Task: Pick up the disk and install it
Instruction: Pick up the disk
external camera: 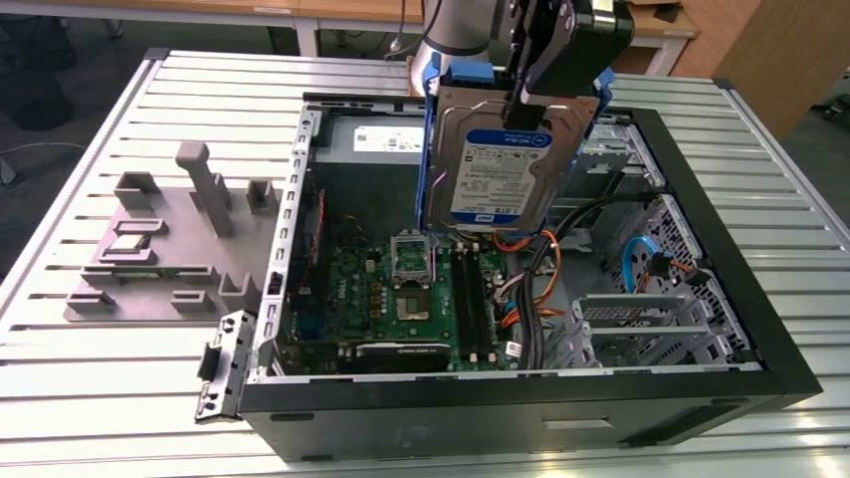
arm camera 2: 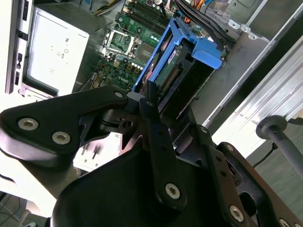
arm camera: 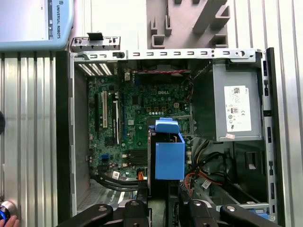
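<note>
Gripper [external camera: 531, 105] fingers [arm camera 2: 152, 116] clamped on disk [external camera: 495, 169] at top edge (blue frame [external camera: 427, 179] incl.). Disk hangs upright below them, over open case [external camera: 531, 386], clear of board [external camera: 398, 299], prob. to avoid snagging cables [external camera: 547, 264].

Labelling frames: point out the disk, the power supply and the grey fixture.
disk [external camera: 499, 171]: exterior view, blue-and-white label.
power supply [arm camera: 235, 108]: first wrist view, white sticker.
grey fixture [external camera: 199, 181]: exterior view, tall post.
</note>
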### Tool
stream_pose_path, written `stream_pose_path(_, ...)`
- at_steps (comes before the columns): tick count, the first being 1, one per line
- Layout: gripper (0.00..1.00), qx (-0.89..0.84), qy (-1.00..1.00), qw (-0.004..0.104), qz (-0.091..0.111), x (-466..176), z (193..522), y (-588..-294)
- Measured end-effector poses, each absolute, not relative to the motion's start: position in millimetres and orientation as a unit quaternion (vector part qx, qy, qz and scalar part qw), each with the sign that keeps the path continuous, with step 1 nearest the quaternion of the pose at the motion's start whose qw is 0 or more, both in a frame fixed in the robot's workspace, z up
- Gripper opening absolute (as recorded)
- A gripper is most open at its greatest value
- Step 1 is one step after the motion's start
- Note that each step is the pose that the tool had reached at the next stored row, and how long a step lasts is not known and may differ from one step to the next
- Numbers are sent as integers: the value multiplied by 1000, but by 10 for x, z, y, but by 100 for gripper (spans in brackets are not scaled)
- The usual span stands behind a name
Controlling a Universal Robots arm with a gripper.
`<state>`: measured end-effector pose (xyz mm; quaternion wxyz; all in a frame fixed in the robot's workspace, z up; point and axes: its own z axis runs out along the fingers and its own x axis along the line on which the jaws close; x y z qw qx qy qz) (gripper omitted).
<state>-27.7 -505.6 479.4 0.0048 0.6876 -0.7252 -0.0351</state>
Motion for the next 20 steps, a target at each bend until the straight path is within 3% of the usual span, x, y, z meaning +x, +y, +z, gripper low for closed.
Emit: stream_pose_path(20,35,687,-726,5,-35,-250,4791,-5398)
